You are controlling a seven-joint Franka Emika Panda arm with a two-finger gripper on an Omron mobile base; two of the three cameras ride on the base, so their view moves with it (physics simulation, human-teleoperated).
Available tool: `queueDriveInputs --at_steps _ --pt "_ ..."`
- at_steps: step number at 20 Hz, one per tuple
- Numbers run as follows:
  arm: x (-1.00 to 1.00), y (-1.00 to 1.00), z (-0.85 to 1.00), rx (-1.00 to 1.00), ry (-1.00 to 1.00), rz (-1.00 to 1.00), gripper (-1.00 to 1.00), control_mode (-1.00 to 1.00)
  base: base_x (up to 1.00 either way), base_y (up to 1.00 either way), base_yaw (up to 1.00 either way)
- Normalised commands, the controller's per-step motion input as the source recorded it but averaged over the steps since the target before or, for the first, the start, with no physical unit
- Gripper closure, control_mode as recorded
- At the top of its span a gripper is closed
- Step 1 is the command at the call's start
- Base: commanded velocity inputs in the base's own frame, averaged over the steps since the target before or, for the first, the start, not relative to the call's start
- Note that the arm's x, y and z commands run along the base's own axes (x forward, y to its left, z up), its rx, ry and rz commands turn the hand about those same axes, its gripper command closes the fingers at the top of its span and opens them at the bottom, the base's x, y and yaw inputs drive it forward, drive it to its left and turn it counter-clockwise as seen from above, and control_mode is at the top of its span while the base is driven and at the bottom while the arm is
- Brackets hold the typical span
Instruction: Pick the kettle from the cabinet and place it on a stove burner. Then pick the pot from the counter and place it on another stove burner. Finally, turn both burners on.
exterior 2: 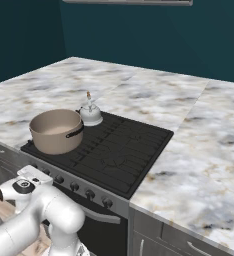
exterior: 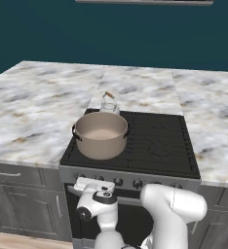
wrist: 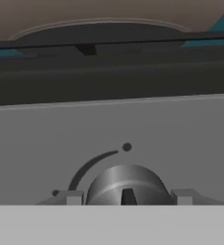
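Already the pot (exterior: 101,134) is seen seated on the front-left burner (exterior: 97,151) of the stove (exterior: 135,182), and the kettle (exterior: 108,104) is set just behind it on the rear-left grate, the two standing very close, perhaps touching; both placements are judged done, and only the turning of the burners is left. A knob (wrist: 127,185) on the grey front panel is framed by the hand (wrist: 128,196) in the hand view, with one fingertip (wrist: 73,197) on either side of it. The fingers are held partly spread around the knob, and whether the pads actually press on it cannot be told. Several risks are judged from here. If the fingers are not closed firmly, the knob may slip when the wrist is rotated and the burner may stay off. Because the knobs in the row all look alike, one may be turned that feeds an empty burner, not one under the pot or kettle. Beyond the stove, the marble tabletop (exterior: 33,107) is left out of any danger.
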Motion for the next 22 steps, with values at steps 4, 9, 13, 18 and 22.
queueDriveInputs --at_steps 4,9,13,18,22 --pt "0.00 0.00 0.00 -0.32 0.14 0.00 1.00 -1.00 0.00 0.00 0.00" --pt "0.00 0.03 0.04 -0.13 0.01 0.00 1.00 -1.00 0.00 0.00 0.00" --pt "0.00 0.00 0.00 -0.12 0.05 0.00 1.00 -1.00 0.00 0.00 0.00" --pt "0.04 0.00 0.00 -0.24 0.16 0.00 1.00 -1.00 0.00 0.00 0.00" --pt "0.07 0.00 0.00 -0.29 0.20 0.00 1.00 -1.00 0.00 0.00 0.00"
